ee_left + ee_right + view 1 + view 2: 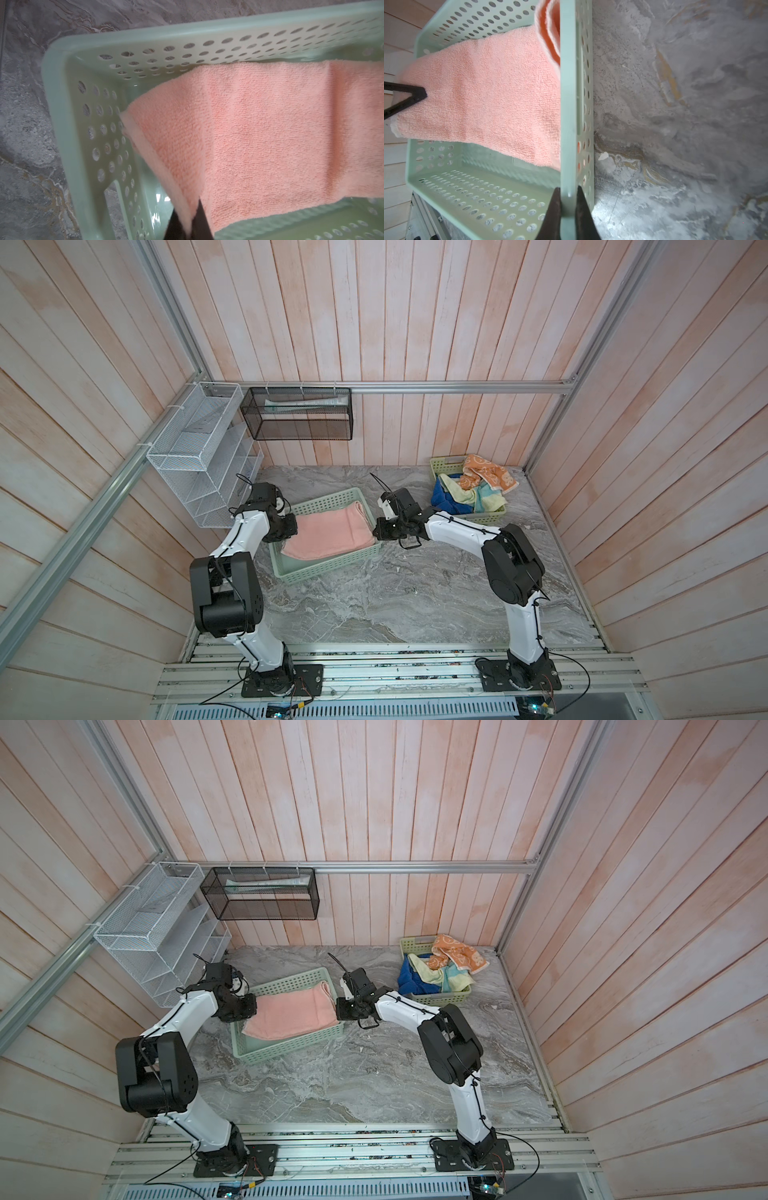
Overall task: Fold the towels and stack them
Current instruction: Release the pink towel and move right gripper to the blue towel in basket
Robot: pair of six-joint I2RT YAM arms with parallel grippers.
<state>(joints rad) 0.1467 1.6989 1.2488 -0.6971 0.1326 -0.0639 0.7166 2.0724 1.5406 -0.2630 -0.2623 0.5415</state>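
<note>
A folded pink towel (328,533) (291,1015) lies slanted in the mint green basket (324,572) (286,1050), with one end raised. My left gripper (293,531) (188,208) is shut on the hem of that raised end (259,135). My right gripper (377,532) (568,191) is shut on the rim of the basket's opposite wall (569,104). The right wrist view shows the pink towel (488,93) with the left gripper's fingers (415,95) at its far end. An orange towel (490,475), a pale yellow one (465,493) and a blue one (442,499) are heaped at the back right.
The heaped towels sit in a second perforated basket (446,462) (415,942) in the back right corner. A white wire rack (199,456) and a black mesh shelf (297,418) hang on the back left walls. The grey marble tabletop (395,593) stretches in front.
</note>
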